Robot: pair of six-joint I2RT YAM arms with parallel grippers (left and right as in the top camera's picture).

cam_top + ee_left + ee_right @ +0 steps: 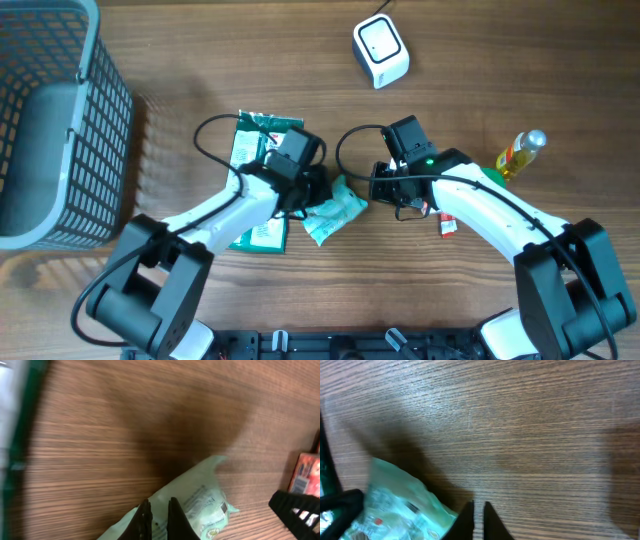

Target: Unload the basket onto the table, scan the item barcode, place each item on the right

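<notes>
A pale green packet (337,207) lies on the wooden table between my two arms. My left gripper (318,190) is shut on its left end; in the left wrist view the fingers (160,512) pinch the packet (200,500), whose printed side faces the camera. My right gripper (372,186) sits at the packet's right edge. In the right wrist view its tips (478,510) stand slightly apart with bare wood showing between them, and the packet (400,505) lies just to their left. The white scanner (380,50) stands at the back of the table.
A grey basket (60,120) fills the far left. A dark green packet (262,135) lies under my left arm. A yellow bottle (520,153) and a small red item (447,225) lie by my right arm.
</notes>
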